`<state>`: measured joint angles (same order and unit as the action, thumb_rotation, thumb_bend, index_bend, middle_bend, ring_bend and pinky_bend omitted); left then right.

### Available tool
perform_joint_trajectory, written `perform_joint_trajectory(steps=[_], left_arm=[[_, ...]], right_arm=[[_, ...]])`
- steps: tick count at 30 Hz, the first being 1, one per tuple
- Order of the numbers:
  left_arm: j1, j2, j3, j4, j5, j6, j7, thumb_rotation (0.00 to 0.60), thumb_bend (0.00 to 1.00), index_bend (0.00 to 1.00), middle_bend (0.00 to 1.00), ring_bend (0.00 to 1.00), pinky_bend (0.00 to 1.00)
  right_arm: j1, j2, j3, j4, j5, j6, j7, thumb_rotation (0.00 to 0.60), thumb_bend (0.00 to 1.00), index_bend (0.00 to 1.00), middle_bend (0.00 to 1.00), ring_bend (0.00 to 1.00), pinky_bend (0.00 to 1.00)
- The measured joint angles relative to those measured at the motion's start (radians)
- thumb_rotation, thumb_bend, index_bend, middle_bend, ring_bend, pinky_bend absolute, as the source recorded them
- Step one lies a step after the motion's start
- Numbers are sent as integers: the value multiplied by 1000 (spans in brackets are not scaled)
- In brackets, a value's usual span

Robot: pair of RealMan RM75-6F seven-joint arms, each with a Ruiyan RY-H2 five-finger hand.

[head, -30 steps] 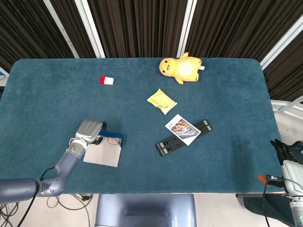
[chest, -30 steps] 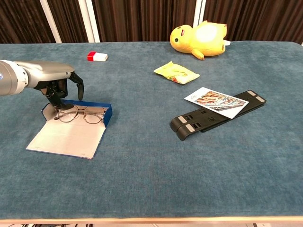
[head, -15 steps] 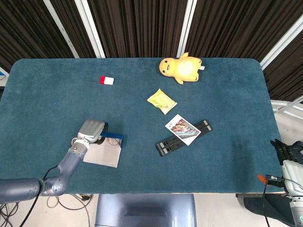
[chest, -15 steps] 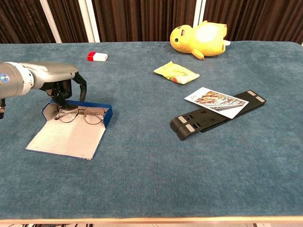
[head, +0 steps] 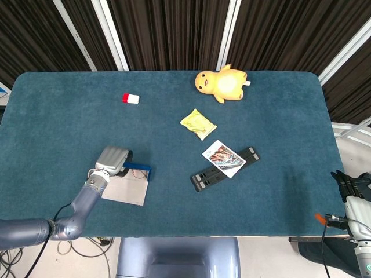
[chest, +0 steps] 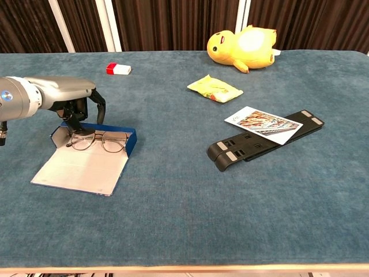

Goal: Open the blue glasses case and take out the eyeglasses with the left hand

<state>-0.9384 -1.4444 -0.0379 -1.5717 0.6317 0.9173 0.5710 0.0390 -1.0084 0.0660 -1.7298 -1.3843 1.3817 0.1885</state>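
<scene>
Teal table [chest: 184, 219]: one open case [chest: 86, 161], probably one eyeglasses [chest: 98, 139].

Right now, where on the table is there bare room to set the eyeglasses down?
Bare cloth lies between the open blue glasses case and the black stand, and along the near edge. It is crowded around the yellow packet, the card and the plush duck.

The left arm [head: 69, 214] reaches in from the 7 o'clock corner of the head view, forearm angled up toward 1 o'clock. Its robot hand [chest: 74, 104] hangs palm down with dark fingers [chest: 101, 109] curled downward and apart, holding the back wall of the open glasses case. The right robot hand [head: 355, 188] sits at the 4 o'clock edge of the head view, off the desk [head: 278, 116]; its finger state cannot be made out.
</scene>
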Motion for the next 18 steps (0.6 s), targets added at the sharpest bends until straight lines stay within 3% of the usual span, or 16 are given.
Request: perform_joint_trajectory(steps=[11,18], left_arm=[[4,-6,1,2,-7,-2,12,600,341,471,948,842,934],[11,-20,-9,11,1,14,8,600,342,554,962,855,936]], right_arm=[[0,0,0,-3,1,0,-1,600,158,0,0,0,200],[0,1,0,-4,2,-1,-1,600,158,0,0,0,200]])
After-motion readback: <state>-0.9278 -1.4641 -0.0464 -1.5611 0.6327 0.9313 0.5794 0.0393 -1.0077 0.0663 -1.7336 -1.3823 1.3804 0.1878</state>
